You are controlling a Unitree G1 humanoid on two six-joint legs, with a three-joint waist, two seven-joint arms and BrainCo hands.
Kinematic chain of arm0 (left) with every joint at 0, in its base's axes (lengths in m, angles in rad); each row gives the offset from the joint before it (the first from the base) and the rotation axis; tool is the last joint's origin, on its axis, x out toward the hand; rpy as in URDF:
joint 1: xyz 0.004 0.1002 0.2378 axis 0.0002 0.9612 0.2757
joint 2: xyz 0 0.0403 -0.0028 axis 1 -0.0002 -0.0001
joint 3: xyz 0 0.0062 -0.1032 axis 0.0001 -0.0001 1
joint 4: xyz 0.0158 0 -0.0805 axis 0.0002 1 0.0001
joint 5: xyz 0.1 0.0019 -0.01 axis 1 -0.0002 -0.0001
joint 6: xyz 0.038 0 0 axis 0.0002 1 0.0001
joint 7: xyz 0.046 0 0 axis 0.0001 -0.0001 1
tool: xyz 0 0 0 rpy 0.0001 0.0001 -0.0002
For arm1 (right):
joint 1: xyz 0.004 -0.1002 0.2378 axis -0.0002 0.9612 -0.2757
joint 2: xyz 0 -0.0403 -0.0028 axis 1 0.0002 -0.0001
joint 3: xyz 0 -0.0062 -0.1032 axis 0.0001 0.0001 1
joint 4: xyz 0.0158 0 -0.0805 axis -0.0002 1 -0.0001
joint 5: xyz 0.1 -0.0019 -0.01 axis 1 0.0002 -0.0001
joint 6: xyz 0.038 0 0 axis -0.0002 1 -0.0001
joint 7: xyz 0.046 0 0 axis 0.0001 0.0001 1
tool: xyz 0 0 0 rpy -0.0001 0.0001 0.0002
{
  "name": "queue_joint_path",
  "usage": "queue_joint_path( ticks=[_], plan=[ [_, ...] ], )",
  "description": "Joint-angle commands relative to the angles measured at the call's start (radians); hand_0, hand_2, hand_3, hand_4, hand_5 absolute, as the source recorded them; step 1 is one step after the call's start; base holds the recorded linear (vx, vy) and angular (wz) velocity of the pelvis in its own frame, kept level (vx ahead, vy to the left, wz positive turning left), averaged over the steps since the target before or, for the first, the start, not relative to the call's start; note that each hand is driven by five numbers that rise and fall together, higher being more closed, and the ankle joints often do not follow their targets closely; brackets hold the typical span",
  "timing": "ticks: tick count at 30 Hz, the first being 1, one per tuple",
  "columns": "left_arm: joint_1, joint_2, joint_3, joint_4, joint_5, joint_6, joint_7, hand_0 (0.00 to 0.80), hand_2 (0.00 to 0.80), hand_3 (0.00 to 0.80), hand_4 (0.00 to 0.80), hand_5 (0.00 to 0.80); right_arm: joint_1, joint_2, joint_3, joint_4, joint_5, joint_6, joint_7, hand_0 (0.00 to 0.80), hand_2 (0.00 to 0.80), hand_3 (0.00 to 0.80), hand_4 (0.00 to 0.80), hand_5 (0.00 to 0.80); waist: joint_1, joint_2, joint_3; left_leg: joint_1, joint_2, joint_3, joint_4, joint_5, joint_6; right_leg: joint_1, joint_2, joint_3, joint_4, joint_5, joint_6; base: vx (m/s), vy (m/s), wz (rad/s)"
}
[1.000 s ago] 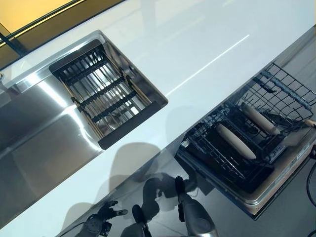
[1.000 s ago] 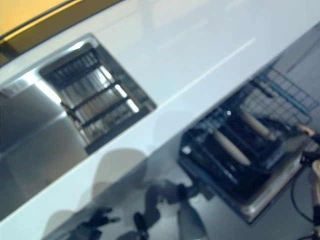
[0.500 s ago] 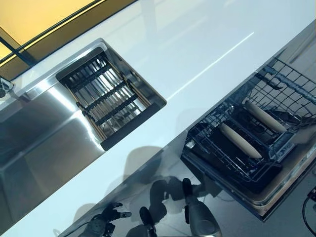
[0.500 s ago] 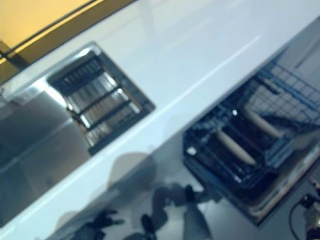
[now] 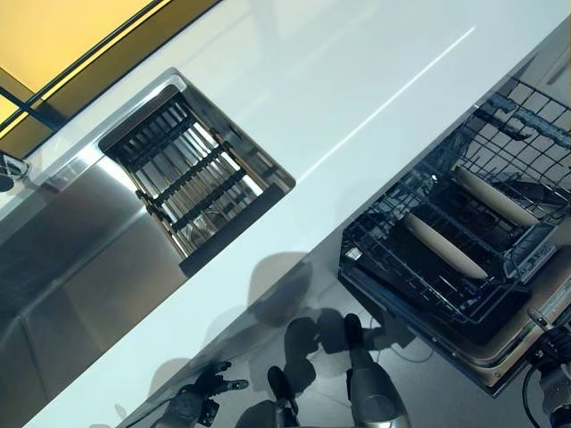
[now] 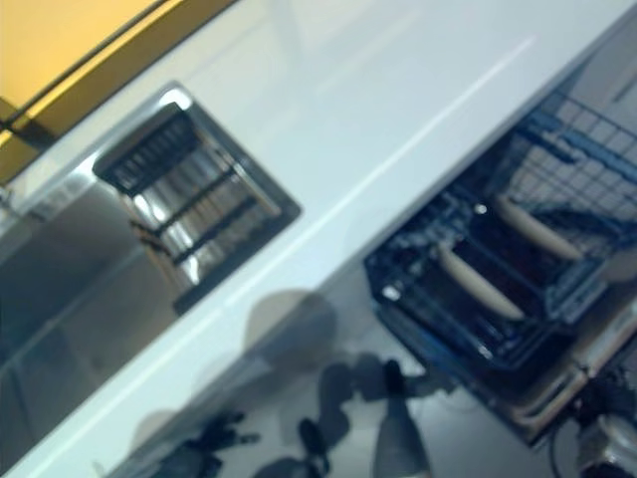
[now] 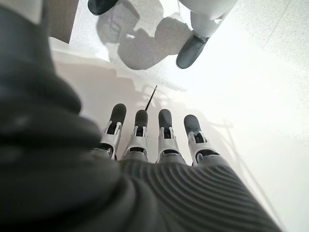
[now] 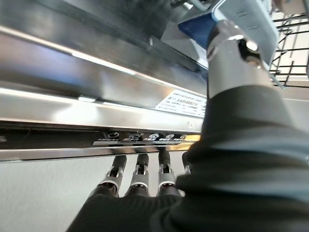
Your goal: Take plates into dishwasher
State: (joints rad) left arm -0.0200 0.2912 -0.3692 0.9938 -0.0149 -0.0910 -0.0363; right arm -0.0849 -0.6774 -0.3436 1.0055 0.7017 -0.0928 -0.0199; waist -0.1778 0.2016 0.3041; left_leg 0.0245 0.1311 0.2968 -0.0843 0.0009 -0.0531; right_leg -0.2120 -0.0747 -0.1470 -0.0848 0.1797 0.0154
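Two cream plates (image 5: 443,247) (image 5: 496,197) stand on edge in the dark wire rack (image 5: 419,267) pulled out of the open dishwasher. My right hand (image 8: 145,188) is open and empty, its straight fingers (image 8: 140,174) at the front edge of the dishwasher door (image 8: 96,116), by the strip of buttons. It shows small at the lower right of the left eye view (image 5: 551,392). My left hand (image 7: 154,145) is open and empty, hanging low over the floor; it also shows in the left eye view (image 5: 192,406).
A long white countertop (image 5: 357,80) runs across the view. A steel sink (image 5: 71,259) at the left holds a dark drainer rack (image 5: 192,169), with a tap (image 5: 7,168) at the far left edge. The open dishwasher door (image 5: 486,361) juts out below the counter.
The whole picture has shifted, so the camera has moved. The plates stay in the rack. My right hand now shows lower at the right edge.
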Motion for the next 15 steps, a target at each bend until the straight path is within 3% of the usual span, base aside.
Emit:
queue_joint_path(
  ticks=[1, 8, 15],
  plan=[
    [-0.089, 0.067, 0.063, -0.009, -0.015, -0.02, 0.033, 0.0, 0.0, 0.0, 0.0, 0.0, -0.139, 0.117, 0.151, -0.085, 0.028, -0.073, 0.272, 0.0, 0.0, 0.0, 0.0, 0.0, 0.045, -0.085, -0.036, -0.013, -0.033, -0.026, 0.032, 0.017, -0.031, 0.06, -0.043, -0.008, 0.117, -0.156, 0.038, -0.01, 0.001, -0.07],
    [-0.084, 0.056, 0.084, 0.015, 0.007, -0.021, 0.029, 0.0, 0.0, 0.0, 0.0, 0.0, -0.143, 0.157, 0.239, -0.266, 0.001, -0.071, 0.381, 0.0, 0.0, 0.0, 0.0, 0.0, 0.049, -0.107, -0.053, -0.009, -0.03, -0.019, 0.034, 0.021, -0.035, 0.074, -0.038, -0.015, 0.102, -0.151, 0.038, 0.004, -0.003, -0.13],
    [-0.071, 0.055, 0.102, 0.026, 0.032, -0.019, 0.02, 0.0, 0.0, 0.0, 0.0, 0.0, -0.135, 0.17, 0.292, -0.439, -0.041, -0.035, 0.412, 0.0, 0.0, 0.0, 0.0, 0.0, 0.053, -0.138, -0.074, -0.002, -0.023, -0.013, 0.035, 0.023, -0.037, 0.091, -0.031, -0.015, 0.088, -0.148, 0.039, 0.035, -0.022, -0.14]
  ],
)
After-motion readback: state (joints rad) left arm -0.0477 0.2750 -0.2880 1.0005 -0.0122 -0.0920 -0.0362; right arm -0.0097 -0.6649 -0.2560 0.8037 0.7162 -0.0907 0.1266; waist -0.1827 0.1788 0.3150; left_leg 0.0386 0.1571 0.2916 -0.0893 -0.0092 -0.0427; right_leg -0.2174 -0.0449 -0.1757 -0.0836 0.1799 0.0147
